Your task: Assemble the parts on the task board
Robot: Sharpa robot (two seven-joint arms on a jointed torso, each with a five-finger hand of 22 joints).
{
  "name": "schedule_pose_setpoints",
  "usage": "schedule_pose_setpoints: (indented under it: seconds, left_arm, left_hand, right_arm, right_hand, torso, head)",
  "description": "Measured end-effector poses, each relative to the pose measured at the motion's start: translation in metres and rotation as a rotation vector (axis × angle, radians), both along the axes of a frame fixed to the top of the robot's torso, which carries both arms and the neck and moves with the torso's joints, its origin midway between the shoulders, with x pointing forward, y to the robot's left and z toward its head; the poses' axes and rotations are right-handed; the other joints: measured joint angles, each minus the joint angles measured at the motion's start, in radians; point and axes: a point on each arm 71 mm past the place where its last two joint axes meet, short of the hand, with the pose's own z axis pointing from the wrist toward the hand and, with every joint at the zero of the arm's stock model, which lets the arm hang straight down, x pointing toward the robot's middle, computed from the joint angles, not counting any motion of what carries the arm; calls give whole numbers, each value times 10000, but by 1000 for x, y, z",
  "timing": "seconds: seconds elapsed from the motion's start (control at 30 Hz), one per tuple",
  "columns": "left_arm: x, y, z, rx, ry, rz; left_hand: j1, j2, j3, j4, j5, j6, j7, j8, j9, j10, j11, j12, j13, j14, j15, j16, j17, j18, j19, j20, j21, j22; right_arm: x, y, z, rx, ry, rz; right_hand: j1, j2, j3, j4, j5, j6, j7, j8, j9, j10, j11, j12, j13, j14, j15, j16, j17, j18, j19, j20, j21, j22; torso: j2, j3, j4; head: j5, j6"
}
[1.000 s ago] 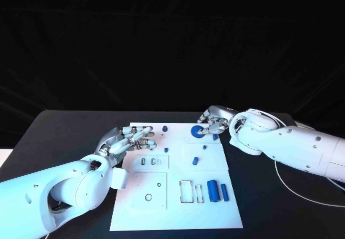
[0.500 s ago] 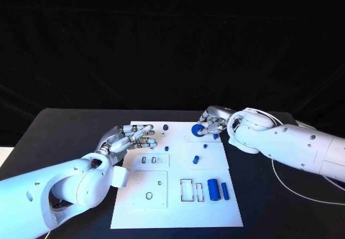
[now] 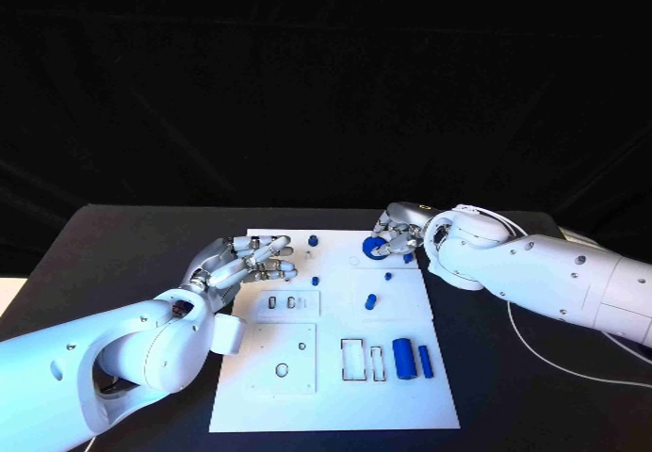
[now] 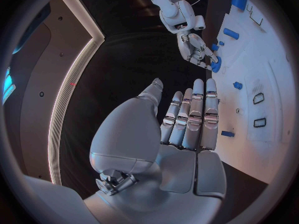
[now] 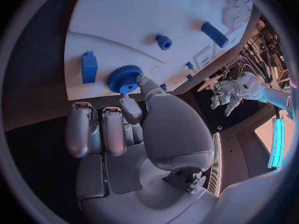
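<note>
Black table point(image 3: 136, 245) under dark backdrop; white task board point(image 3: 333, 395) lies mid-table. From my remote station I note the right hand point(image 3: 397, 233) at the board's far right corner, thumb and a finger touching the rim of a blue gear point(image 3: 372, 247) that sits on the board there; the right wrist view shows a fingertip pressed against the gear's point(image 5: 124, 79) toothed edge, remaining fingers curled in beside it. I cannot tell whether the gear is truly gripped or only touched. Left hand point(image 3: 245, 264) hovers above the board's far left edge, fingers extended and slightly apart, holding nothing. Near the board's near right corner lie a large blue cylinder point(image 3: 403, 357) and a slimmer blue bar point(image 3: 425, 362), side by side, just beside two rectangular slots point(image 3: 362, 362). A small blue peg point(image 3: 369, 301) stands mid-board.
</note>
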Motion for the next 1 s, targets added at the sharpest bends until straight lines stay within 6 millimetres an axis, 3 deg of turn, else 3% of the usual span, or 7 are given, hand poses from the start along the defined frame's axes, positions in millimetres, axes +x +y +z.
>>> schedule_pose_setpoints:
  seconds: [0.37, 0.87, 1.0]
  left_arm:
    - [0, 0, 0, -4, 7, -11]
    - [1, 1, 0, -5, 15, -17]
    - [1, 1, 0, -6, 17, -21]
  left_hand:
    - [0, 0, 0, 0, 0, 0, 0, 0, 0, 0, 0, 0, 0, 0, 0, 0, -1, -1, 0, 0, 0, 1]
    - [0, 0, 0, 0, 0, 0, 0, 0, 0, 0, 0, 0, 1, 0, 0, 0, -3, -1, 0, 0, 1, 1]
    - [0, 0, 0, 0, 0, 0, 0, 0, 0, 0, 0, 0, 1, 0, 0, 0, -3, -1, 0, 0, 1, 1]
  right_arm:
    - [0, -1, 1, -314, -168, -48]
    - [-2, -2, 0, -432, -279, -3]
    - [-2, -3, 0, -436, -292, -6]
  right_hand:
    - [92, 93, 169, -113, -44, 66, 5, -2, 7, 0, 0, 64, 103, 0, -1, 39, 58, 0, 0, 0, 0, 39]
    - [194, -14, 225, -169, -44, 65, 4, -14, 9, -1, 0, -42, 36, -1, -1, 77, 141, 0, 37, 37, 46, 102]
    - [43, -164, 225, -169, -43, 24, 45, -13, 1, -114, 35, -138, -39, -1, -1, 77, 146, 0, 36, 37, 46, 101]
  torso:
    - [4, 5, -1]
    - [9, 7, -6]
    - [11, 6, -3]
  head:
    - [8, -33]
    - [2, -48]
    - [-9, -55]
